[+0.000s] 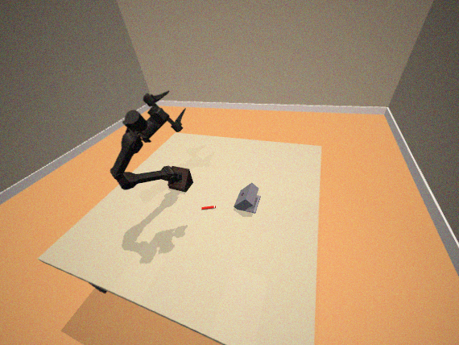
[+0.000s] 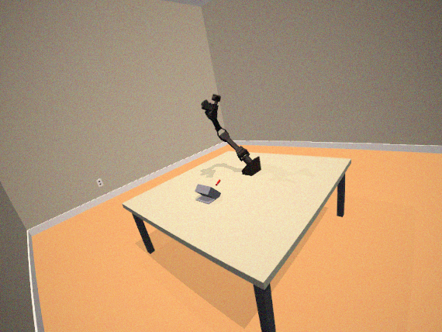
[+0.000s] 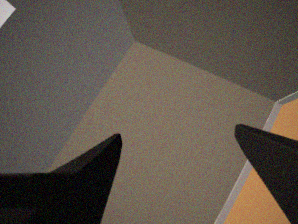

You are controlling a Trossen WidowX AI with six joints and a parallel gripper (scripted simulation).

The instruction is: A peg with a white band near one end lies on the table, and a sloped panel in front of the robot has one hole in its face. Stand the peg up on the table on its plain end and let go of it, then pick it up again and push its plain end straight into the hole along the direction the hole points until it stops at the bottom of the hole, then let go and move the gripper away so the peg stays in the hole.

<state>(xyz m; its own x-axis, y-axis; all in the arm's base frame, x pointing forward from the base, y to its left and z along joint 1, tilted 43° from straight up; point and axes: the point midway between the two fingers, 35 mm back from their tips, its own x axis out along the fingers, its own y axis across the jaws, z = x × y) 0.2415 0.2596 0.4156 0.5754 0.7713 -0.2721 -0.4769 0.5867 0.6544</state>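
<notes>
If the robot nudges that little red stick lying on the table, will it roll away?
The red peg might roll if pushed sideways, since it's long, thin and lying down. It looks stiff, being so straight. Standing up, it could tip easily, as its end is narrow.
</notes>
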